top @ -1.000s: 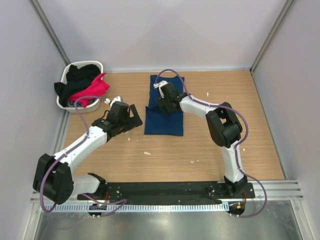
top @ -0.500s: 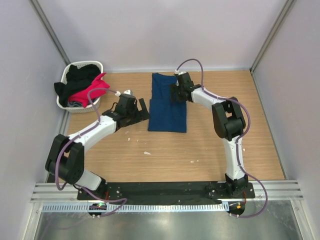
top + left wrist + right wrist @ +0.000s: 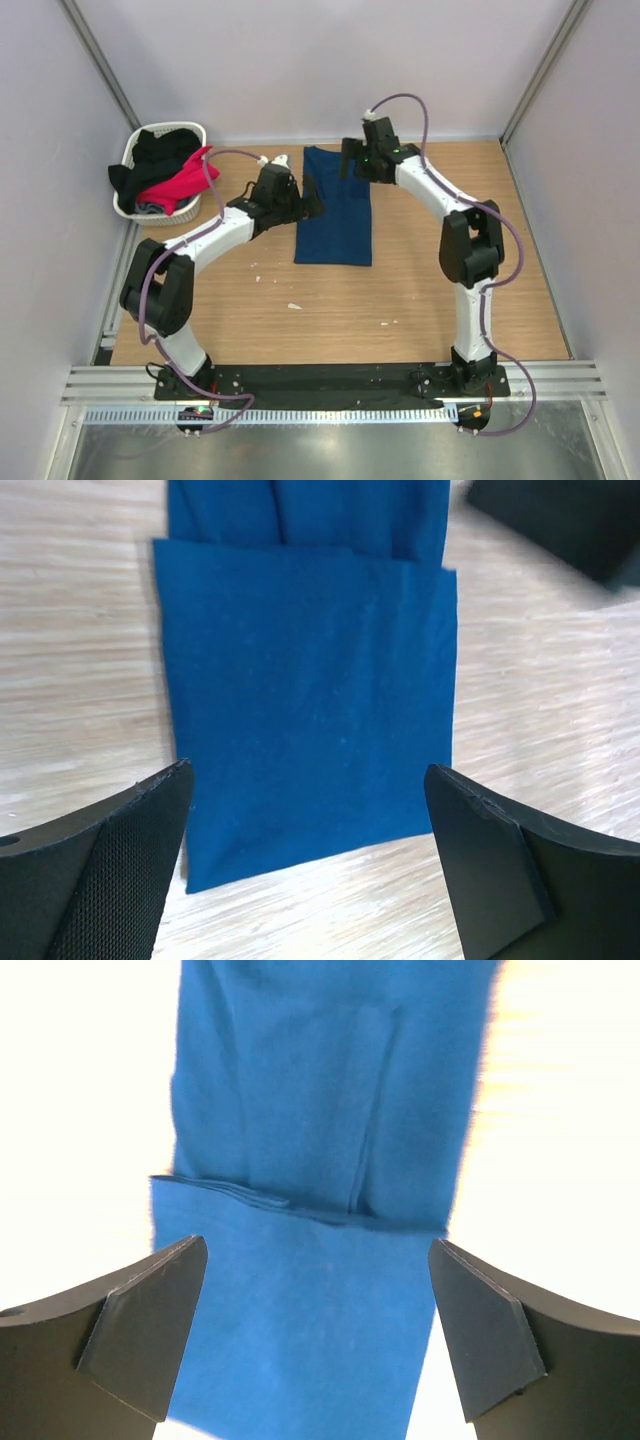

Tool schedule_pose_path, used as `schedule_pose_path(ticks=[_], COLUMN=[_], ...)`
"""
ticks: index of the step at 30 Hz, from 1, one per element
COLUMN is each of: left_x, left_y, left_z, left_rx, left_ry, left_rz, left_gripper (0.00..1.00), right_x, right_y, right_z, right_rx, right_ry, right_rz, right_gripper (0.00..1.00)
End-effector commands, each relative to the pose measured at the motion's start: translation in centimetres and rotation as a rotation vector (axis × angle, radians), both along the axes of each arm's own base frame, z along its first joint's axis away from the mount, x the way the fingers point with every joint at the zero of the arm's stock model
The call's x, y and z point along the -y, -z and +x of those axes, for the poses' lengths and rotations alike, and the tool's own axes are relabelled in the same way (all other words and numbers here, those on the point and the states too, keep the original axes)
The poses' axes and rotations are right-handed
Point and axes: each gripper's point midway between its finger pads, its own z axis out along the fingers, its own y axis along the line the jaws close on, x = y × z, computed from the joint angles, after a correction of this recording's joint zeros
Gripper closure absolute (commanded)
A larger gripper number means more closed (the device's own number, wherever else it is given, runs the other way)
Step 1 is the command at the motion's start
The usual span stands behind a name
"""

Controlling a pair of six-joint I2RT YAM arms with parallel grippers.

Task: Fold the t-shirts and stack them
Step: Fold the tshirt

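Both spread wide and gripping nothing, the left end effector [image 3: 310, 198] is hovering at the navy t-shirt's [image 3: 336, 228] 9 o'clock edge, and the right end effector [image 3: 352, 160] over its 12 o'clock end. The shirt is lying folded on the wooden surface [image 3: 430, 290]. A white basket [image 3: 128, 165] at 10 o'clock is holding the pink t-shirt [image 3: 182, 183] and the black t-shirt [image 3: 160, 150], with pale walls [image 3: 300, 70] enclosing everything.

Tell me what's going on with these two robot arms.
A navy blue fabric t-shirt lies part-folded on the wooden table, its near end doubled over. The left arm and right arm hover over its far half, jaws open, holding nothing. A bright pink t-shirt and a black t-shirt sit in the white woven basket.
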Motion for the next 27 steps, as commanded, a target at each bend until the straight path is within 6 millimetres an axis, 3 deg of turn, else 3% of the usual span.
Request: schedule_pose_path(ticks=[1, 2, 4, 5, 7, 8, 10, 11, 13, 14, 16, 19, 27], left_x=[1.2, 1.2, 1.6, 1.3, 1.1, 0.9, 0.5, 0.5, 0.4, 0.3, 0.1, -0.4, -2.8], left_y=[0.0, 0.6, 1.0, 1.8, 2.4, 2.8, 3.1, 3.1, 3.3, 3.6, 4.9, 6.2, 7.2], left_z=[-0.1, -0.4, -0.9, -1.4, -2.0, -2.4, -3.0, -3.2, -3.6, -3.7, -4.0, -4.8, -6.8], left_rx=[0.021, 0.009, 0.002, -0.023, -0.046, -0.062, -0.074, -0.079, -0.090, -0.101, -0.136, -0.188, -0.225], left_ry=[0.025, 0.025, 0.034, 0.034, 0.025, 0.023, 0.018, 0.013, 0.009, -0.003, -0.014, -0.022, -0.058], left_rz=[-0.003, 0.005, 0.014, 0.028, 0.033, 0.039, 0.036, 0.027, 0.023, 0.019, 0.031, 0.061, 0.129], left_gripper=[0.03, 0.03, 0.05, 0.07, 0.08, 0.12, 0.16, 0.23, 0.33, 0.44, 0.51, 0.49, 0.42], right_x=[2.6, 3.1, 3.4, 3.2, 2.2, 2.5, 2.2, 2.5, 2.6, 3.0, 3.3, 3.6, 3.2], right_y=[-7.6, -5.6, -5.2, -3.0, -2.6, -0.4, -0.3, 1.4, 2.0, 2.7, 3.5, 4.6, 5.9], right_z=[-1.9, -3.3, -5.1, -6.9, -8.6, -10.2, -11.3, -12.6, -13.2, -13.8, -14.1, -14.6, -16.9], right_rx=[0.028, -0.022, -0.058, -0.133, -0.166, -0.220, -0.211, -0.249, -0.244, -0.258, -0.270, -0.302, -0.345], right_ry=[0.146, 0.155, 0.186, 0.176, 0.155, 0.163, 0.161, 0.168, 0.174, 0.190, 0.201, 0.207, 0.181], right_rz=[0.125, 0.112, 0.135, 0.150, 0.231, 0.225, 0.264, 0.258, 0.270, 0.263, 0.248, 0.220, 0.225], right_gripper=[0.00, 0.00, 0.00, 0.01, 0.10, 0.13, 0.23, 0.26, 0.37, 0.47, 0.49, 0.49, 0.46])
